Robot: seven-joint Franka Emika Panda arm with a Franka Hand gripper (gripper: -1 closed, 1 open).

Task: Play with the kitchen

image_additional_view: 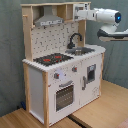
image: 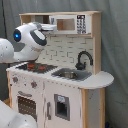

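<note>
Your toy kitchen (image: pixel 60 85) (image_additional_view: pixel 62 75) stands on a wooden surface (image_additional_view: pixel 100 112), set back from the surface's front edge in the second exterior view. The arm (image: pixel 27 42) (image_additional_view: pixel 107 20) is up at the top shelf level, with the wrist reaching toward the small microwave (image: pixel 70 24) (image_additional_view: pixel 80 10). The claw (image: pixel 50 27) (image_additional_view: pixel 80 11) is right at the microwave front; I cannot tell whether it's wide, narrow or holding anything, and contact isn't clear either.

The black-red hob (image: pixel 35 66) (image_additional_view: pixel 52 59) sits on the countertop's end nearest the arm base in the first exterior view, under the grey hood (image_additional_view: pixel 49 20). The sink (image: pixel 70 75) (image_additional_view: pixel 82 50) is beside the hob, with the black faucet (image: pixel 84 59) (image_additional_view: pixel 75 39) upright at its back edge. The oven door (image: pixel 26 106) (image_additional_view: pixel 64 95) below the hob looks closed. The cupboard door (image: pixel 61 106) (image_additional_view: pixel 91 75) under the sink is also closed.
</note>
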